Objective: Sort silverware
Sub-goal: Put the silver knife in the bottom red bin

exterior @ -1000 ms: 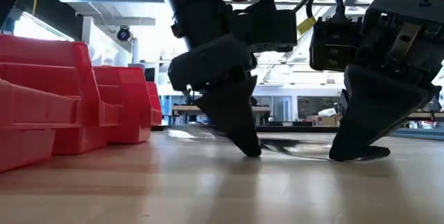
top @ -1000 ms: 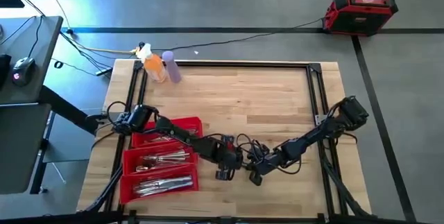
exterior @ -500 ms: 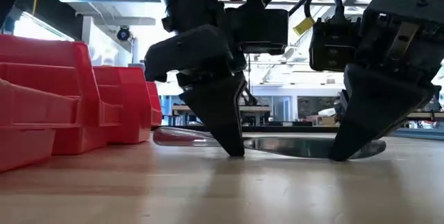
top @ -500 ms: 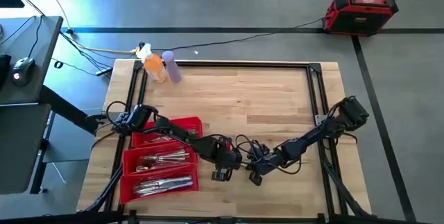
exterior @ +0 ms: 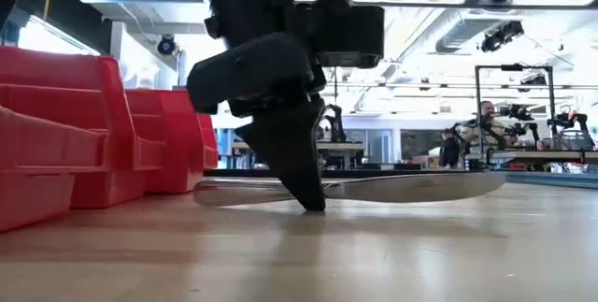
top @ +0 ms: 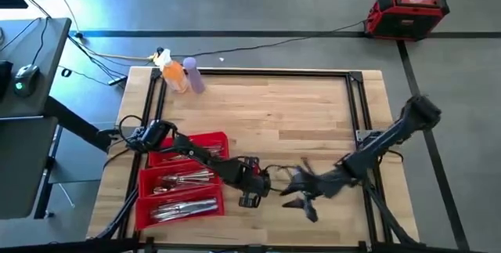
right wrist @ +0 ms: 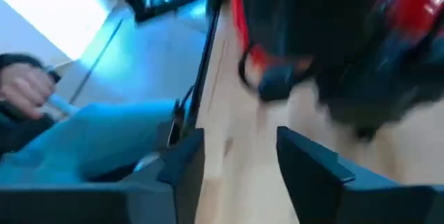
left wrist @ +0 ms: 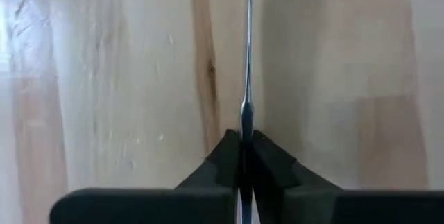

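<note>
Knife (exterior: 374, 188) held on edge, long axis toward right arm, left gripper (left wrist: 246, 156) jaws clamping it, right gripper (right wrist: 239, 158) jaws wide.

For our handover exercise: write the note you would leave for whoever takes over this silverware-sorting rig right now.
Left gripper: shut on a knife, edge-on between its fingers, low over the bare table just right of the red tray.
Right gripper: open, empty, off the knife to its right.
Done: forks, knives and spoons already lie in the tray's compartments.
Left: move this knife into its compartment; which one cannot be told from here.
</note>
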You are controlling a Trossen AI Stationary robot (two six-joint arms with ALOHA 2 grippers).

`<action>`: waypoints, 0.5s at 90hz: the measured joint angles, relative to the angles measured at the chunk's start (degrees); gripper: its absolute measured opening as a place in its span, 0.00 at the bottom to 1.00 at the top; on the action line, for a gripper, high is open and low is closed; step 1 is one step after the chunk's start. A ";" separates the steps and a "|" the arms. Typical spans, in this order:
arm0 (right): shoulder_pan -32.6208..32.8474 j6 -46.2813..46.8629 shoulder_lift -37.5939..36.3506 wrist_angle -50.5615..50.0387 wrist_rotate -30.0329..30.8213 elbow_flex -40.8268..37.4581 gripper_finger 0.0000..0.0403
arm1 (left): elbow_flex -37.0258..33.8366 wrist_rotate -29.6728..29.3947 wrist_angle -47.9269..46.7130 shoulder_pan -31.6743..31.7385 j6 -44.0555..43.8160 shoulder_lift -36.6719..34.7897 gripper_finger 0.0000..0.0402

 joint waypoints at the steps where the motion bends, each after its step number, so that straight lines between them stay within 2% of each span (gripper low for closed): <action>1: 0.71 -0.72 -0.78 0.31 1.42 0.02 0.42 | 0.12 -0.32 -0.50 -0.15 -0.15 -0.16 0.00; 13: 9.61 -6.16 -5.19 0.42 21.54 0.26 0.43 | 4.36 -2.23 -11.15 -2.27 -3.47 -3.31 0.00; 24: 14.95 -8.77 -5.28 -0.49 35.47 0.14 0.43 | 9.39 -3.03 -19.68 -6.53 -9.61 -9.66 0.00; 33: 16.70 -7.10 -4.33 -3.37 39.84 0.17 0.43 | 10.72 -2.66 -23.86 -11.56 -16.57 -14.76 0.00; 45: 15.87 -2.17 -3.51 -6.52 40.41 0.20 0.43 | 11.12 -4.98 -27.95 -21.02 -28.31 -21.84 0.00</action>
